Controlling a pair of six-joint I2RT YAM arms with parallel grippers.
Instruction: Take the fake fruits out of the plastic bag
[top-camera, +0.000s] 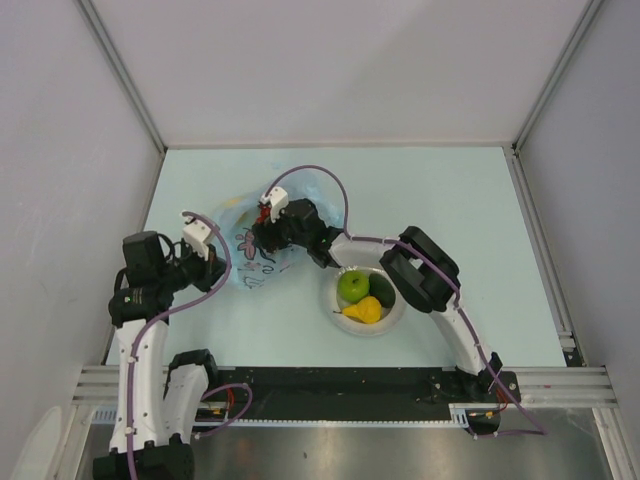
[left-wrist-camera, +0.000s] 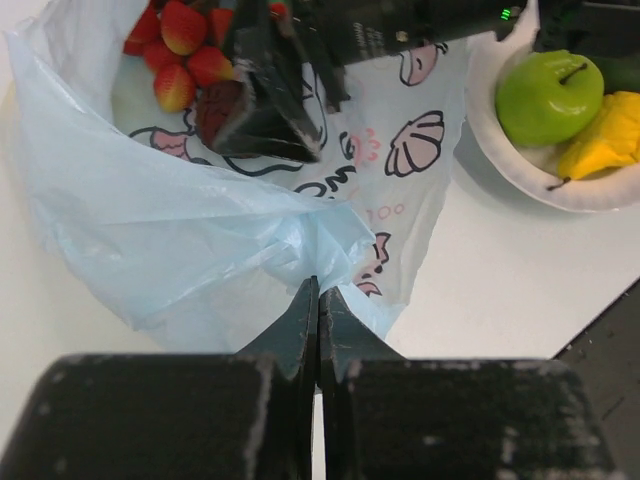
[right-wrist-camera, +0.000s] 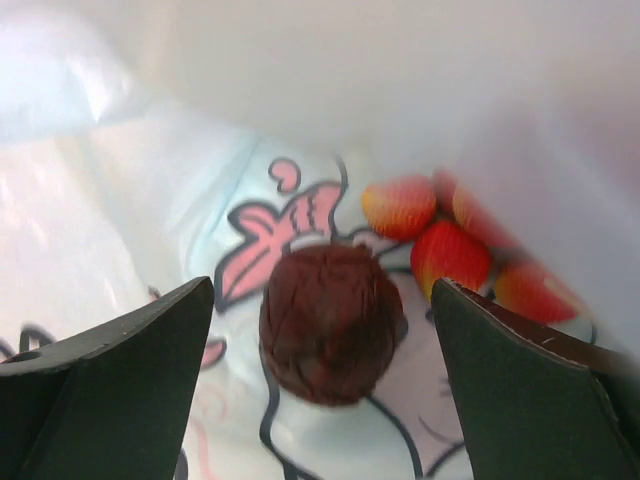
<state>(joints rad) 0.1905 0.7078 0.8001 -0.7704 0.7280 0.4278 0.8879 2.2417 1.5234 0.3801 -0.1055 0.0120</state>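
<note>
The plastic bag (top-camera: 248, 272) lies crinkled on the table, its mouth facing the right arm. My left gripper (left-wrist-camera: 318, 286) is shut on the bunched near edge of the plastic bag (left-wrist-camera: 150, 230). My right gripper (right-wrist-camera: 322, 288) is inside the bag, open, with a finger on each side of the dark maroon round fruit (right-wrist-camera: 330, 322) and not touching it. The bunch of red strawberries (right-wrist-camera: 440, 250) lies just beyond that fruit. In the left wrist view the strawberries (left-wrist-camera: 180, 50) show at the bag's far end beside the right gripper's fingers (left-wrist-camera: 265, 100).
A round white plate (top-camera: 397, 316) stands right of the bag and holds a green apple (top-camera: 352, 287), a dark green avocado (top-camera: 383, 291) and a yellow pear (top-camera: 365, 311). The right forearm (top-camera: 425, 268) passes over the plate's far side. Grey walls enclose the table.
</note>
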